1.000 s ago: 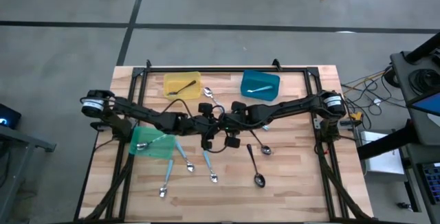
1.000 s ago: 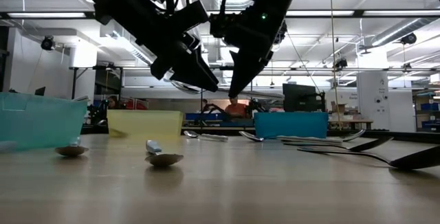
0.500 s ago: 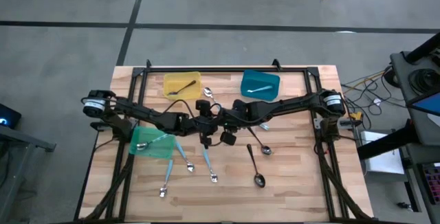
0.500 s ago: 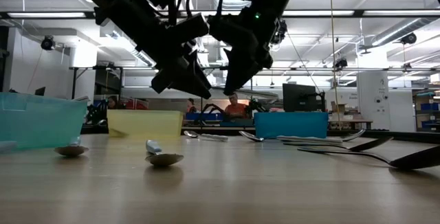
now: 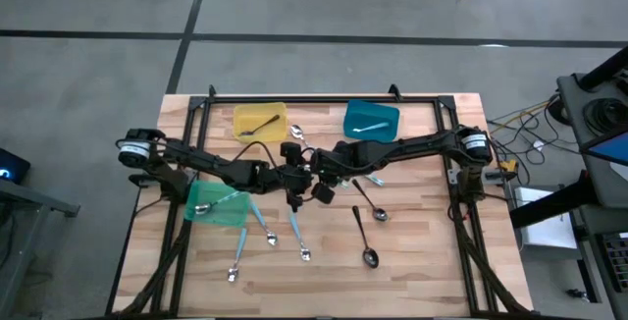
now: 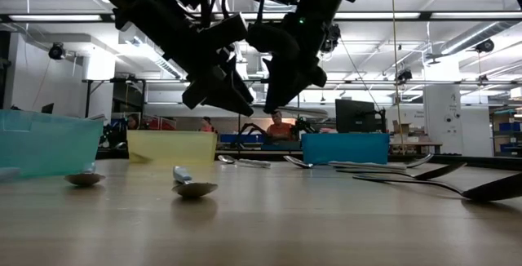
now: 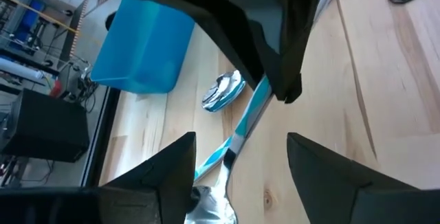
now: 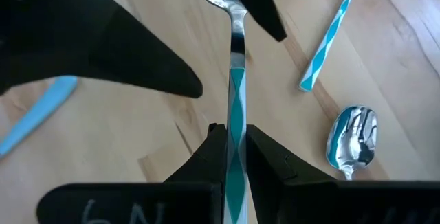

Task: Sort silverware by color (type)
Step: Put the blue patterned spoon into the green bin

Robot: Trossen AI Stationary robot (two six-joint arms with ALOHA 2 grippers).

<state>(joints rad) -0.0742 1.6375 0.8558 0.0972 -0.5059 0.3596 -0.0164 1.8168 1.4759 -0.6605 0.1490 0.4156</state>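
Right gripper (image 8: pixel 229 157) pinching blue-handled spoon (image 8: pixel 234 80) mid-bench, hanging above wood. Left gripper (image 7: pixel 237 157) half open right alongside, facing it. Handover looking in progress; next: left jaws closing on handle, right letting go.

Not much to read here, honestly. The only writing I can spot is some pale chalky marking on the dark body of the right end effector (image 8: pixel 232 161), down by the camera in the right wrist view. It looks something like "6N", but it's cut off, so I can't be sure. No readable labels anywhere else.
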